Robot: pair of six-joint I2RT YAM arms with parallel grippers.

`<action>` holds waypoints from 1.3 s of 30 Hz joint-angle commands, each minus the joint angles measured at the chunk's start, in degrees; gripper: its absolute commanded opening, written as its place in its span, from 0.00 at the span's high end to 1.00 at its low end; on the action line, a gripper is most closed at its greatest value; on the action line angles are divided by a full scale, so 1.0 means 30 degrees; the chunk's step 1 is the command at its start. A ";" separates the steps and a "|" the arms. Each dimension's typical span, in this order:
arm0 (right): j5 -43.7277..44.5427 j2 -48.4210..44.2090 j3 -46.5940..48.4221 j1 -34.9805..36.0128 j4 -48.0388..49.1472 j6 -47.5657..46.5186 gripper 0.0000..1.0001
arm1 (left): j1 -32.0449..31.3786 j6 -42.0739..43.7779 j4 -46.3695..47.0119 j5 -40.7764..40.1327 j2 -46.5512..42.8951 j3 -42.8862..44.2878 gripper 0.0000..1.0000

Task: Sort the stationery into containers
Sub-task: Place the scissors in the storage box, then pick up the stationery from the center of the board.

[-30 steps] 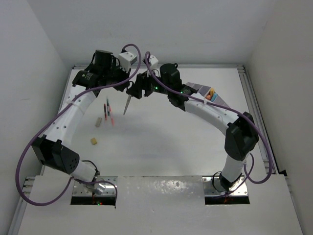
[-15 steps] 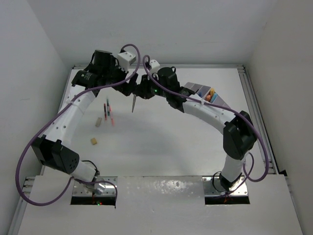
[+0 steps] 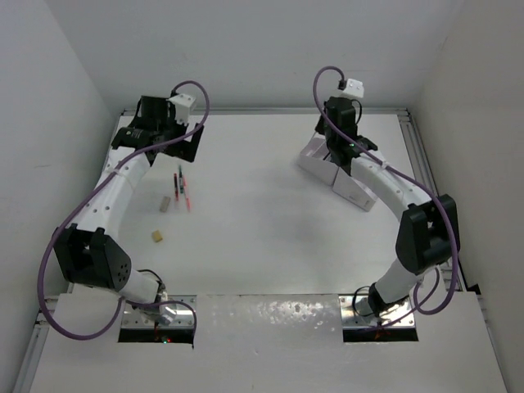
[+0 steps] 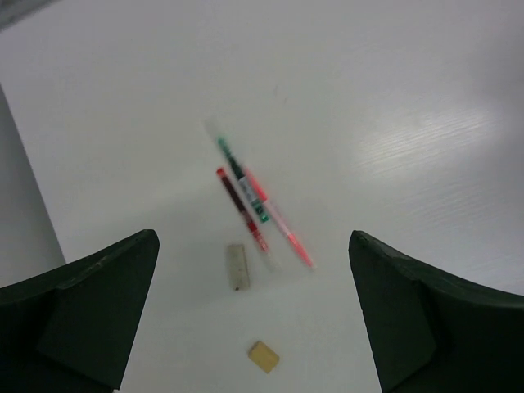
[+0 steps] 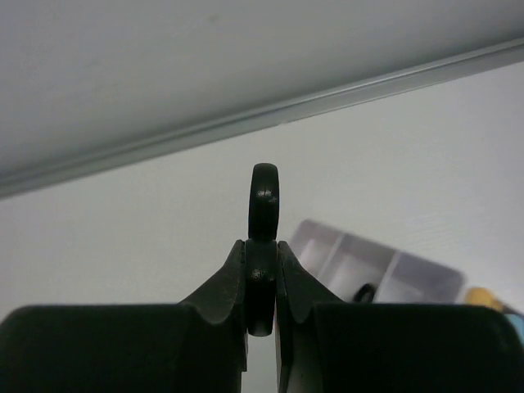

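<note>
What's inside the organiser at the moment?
Right wrist view: the organiser shows pale-lilac compartments. One holds a dark looped item; an orange item sits at the right end. The nearer part is hidden behind the right gripper, shut on the black scissors handle.

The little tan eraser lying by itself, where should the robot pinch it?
Pinch the tan eraser across two opposite flat sides, coming straight down from above. It is a small block lying flat on the table, apart from the grey eraser and the pens, so fingers should probably fit on both sides.
</note>
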 commanded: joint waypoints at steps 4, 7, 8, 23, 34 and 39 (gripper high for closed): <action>0.4478 0.0235 -0.0495 -0.1339 0.1847 0.0113 1.00 | 0.1239 -0.0412 0.1334 -0.2520 -0.0631 -0.3121 0.00; 0.3835 0.1054 -0.0436 -0.1693 0.1876 0.0962 1.00 | 0.1474 -0.0266 0.1423 -0.2784 -0.0661 -0.3358 0.00; 0.3891 0.1203 -0.0465 -0.1694 0.1877 0.1196 1.00 | 0.1561 -0.0266 0.1423 -0.2842 -0.0660 -0.3388 0.00; 0.3833 0.2522 -0.1169 -0.1606 0.1648 0.1434 0.47 | 0.2323 -0.0236 0.1569 -0.2990 -0.0573 -0.3534 0.00; 0.1675 -0.1454 -0.1754 -0.0906 0.3164 -0.1610 0.32 | 0.4022 0.0554 0.0052 -0.1618 0.1944 -0.3595 0.60; -0.1555 -0.3158 -0.2511 0.1024 0.2962 -0.4481 0.61 | 0.4199 0.0965 -0.1417 -0.0705 0.4112 -0.3271 0.72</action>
